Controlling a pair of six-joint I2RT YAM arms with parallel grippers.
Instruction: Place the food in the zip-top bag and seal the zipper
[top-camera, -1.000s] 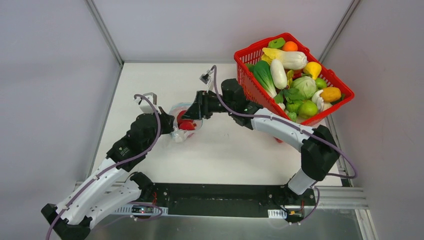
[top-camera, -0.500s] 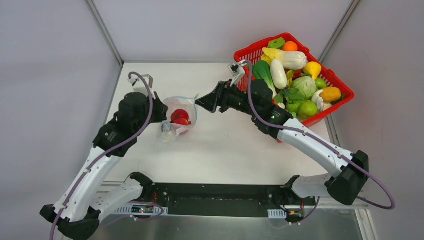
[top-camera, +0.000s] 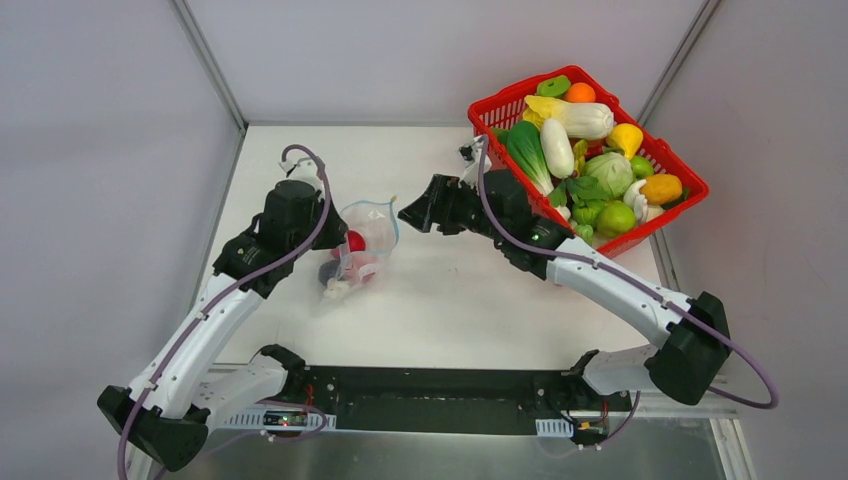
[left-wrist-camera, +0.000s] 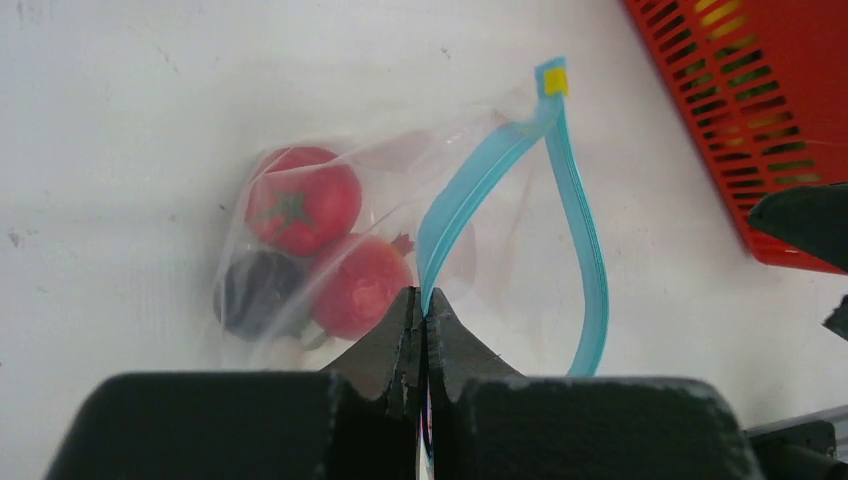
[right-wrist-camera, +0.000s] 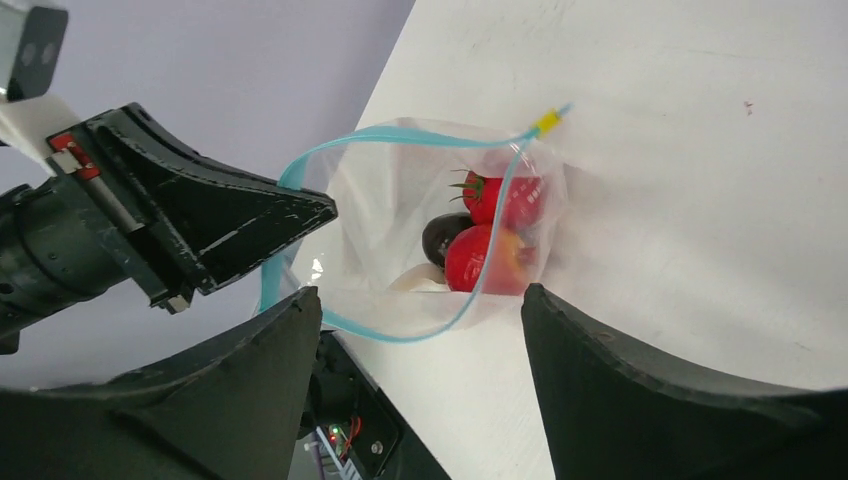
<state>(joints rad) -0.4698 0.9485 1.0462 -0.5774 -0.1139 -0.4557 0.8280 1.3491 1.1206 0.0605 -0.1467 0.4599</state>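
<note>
Currently left gripper pinches the zipper at 9 o'clock of the open zip-top bag holding a tomato and a pomegranate; right gripper, spread wide, hangs at 3 o'clock.

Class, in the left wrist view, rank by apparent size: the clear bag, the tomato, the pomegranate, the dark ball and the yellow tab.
1. clear bag
2. upper tomato and lower pomegranate: about alike, so unranked
3. dark ball, partly hidden
4. yellow tab
</note>
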